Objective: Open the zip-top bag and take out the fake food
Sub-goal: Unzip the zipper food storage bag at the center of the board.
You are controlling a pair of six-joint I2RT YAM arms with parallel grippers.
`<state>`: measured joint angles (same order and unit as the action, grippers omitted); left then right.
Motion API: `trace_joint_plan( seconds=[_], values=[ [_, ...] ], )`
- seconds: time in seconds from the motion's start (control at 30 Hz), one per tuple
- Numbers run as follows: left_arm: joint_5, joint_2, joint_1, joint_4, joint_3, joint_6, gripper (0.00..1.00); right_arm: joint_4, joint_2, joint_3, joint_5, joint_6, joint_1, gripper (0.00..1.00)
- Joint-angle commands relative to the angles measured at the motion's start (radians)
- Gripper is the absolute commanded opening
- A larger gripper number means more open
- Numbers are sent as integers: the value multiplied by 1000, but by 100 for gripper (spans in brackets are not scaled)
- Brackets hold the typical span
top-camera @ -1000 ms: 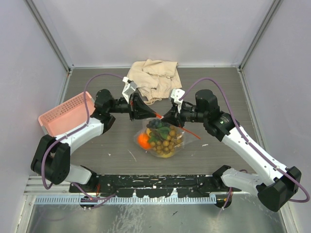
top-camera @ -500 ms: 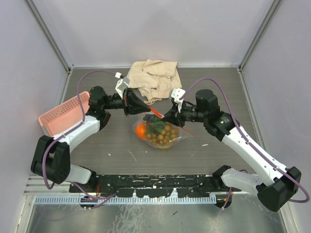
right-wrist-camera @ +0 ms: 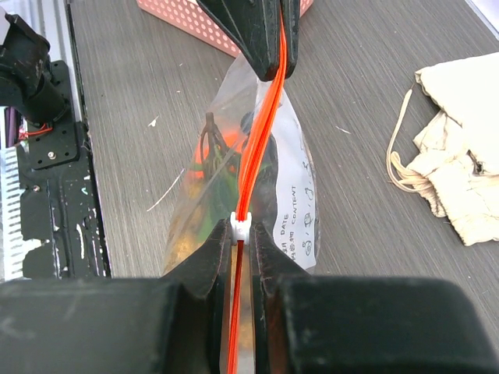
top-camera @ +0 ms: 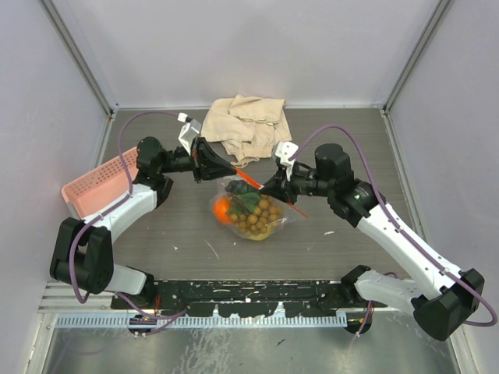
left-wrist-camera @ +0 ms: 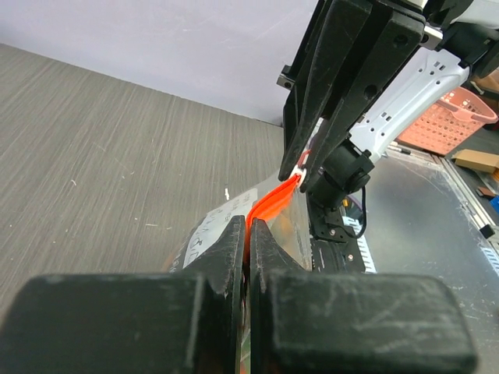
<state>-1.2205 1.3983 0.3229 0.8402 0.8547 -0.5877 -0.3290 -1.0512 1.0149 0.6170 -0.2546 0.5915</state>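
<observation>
Tension builds along the orange-red zip strip as the left gripper, clamped on its end, has pulled away from the right gripper, pinched at the white slider, dragging the clear plastic zip-top bag of small plastic fruits beneath them, so unzipping seems underway.

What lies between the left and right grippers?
The orange-red zip strip of the clear plastic zip-top bag, stretched from left gripper to right gripper, a white slider at the right one. The right wrist view shows it.
</observation>
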Motion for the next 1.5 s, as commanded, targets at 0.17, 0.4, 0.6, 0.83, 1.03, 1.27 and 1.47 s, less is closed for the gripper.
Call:
trace_joint_plan(
  seconds=[0.17,0.4,0.6,0.83,1.03,1.27,1.47],
  values=[
    [21,3,-43,106,46,-29,0,24,52,1,14,8,-4,1],
    [24,5,-55,109,44,-30,0,19,62,-3,11,7,-4,1],
    [27,6,-64,111,39,-31,0,15,66,-4,7,8,-4,1],
    [32,11,-72,115,36,-32,0,11,73,-8,6,9,-4,1],
    [36,11,-78,121,32,-34,0,8,77,-9,5,11,-4,1],
    [41,13,-87,126,25,-34,0,5,84,-15,-4,14,-4,1],
    [47,18,-95,130,22,-37,0,2,95,-24,-14,16,-3,1]
  ],
)
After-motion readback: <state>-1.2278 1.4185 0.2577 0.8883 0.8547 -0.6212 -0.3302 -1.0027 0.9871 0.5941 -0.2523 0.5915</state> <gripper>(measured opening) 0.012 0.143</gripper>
